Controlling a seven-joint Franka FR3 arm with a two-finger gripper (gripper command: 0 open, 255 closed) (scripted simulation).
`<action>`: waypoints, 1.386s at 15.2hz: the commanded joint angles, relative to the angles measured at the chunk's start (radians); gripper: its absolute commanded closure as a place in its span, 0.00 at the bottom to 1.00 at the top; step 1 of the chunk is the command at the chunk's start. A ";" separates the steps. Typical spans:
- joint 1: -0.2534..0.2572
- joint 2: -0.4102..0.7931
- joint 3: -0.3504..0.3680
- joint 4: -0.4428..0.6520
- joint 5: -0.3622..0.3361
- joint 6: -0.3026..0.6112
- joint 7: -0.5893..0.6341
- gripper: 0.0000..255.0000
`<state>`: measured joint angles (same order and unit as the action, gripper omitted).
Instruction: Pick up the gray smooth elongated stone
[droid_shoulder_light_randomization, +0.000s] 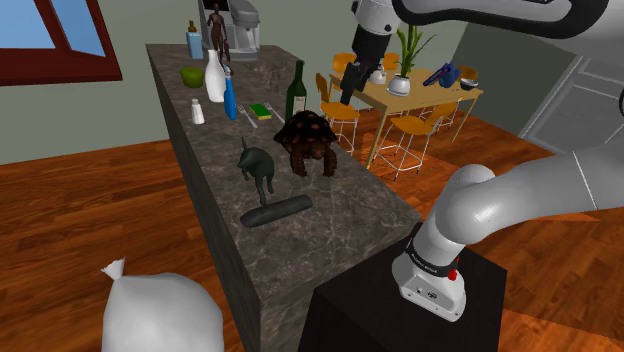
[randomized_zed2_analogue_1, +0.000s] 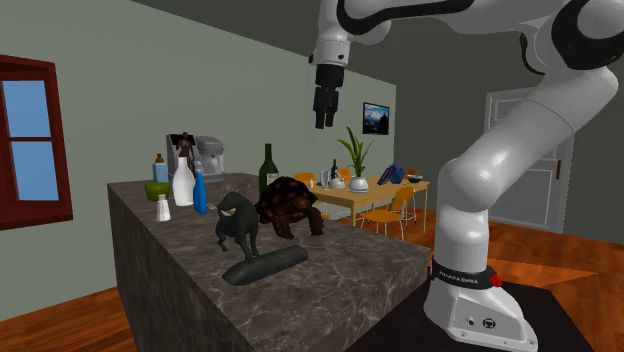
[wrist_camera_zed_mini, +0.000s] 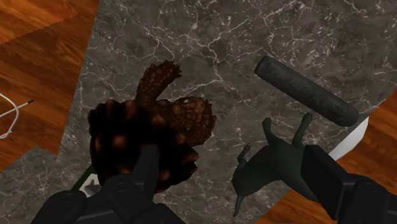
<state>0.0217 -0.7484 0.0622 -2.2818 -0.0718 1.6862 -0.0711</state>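
Two black fingers of the gripper (wrist_camera_zed_mini: 229, 159) set wide apart, nothing held between them. Hanging high over the marble counter (droid_shoulder_light_randomization: 340, 215), well above all things on it. Lying flat on this counter, the dark grey elongated stone (droid_shoulder_light_randomization: 277, 211), near the counter's end closest to the stand (droid_shoulder_light_randomization: 380, 315). Just beside the stone, a dark animal figurine (droid_shoulder_light_randomization: 258, 165); near both, a brown tortoise figure (droid_shoulder_light_randomization: 308, 140).

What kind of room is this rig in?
Probably a home kitchen-diner: marbled counter carrying a wine bottle and coffee machine, and a dining table with orange chairs beyond.
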 joint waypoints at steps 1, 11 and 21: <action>0.000 0.000 0.000 0.000 0.000 0.000 0.000 0.00; 0.107 0.142 0.027 -0.181 0.009 0.320 -0.148 0.00; 0.201 0.376 0.070 -0.281 -0.002 0.645 -0.284 0.00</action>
<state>0.2138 -0.4049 0.1265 -2.5572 -0.0713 2.2922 -0.3417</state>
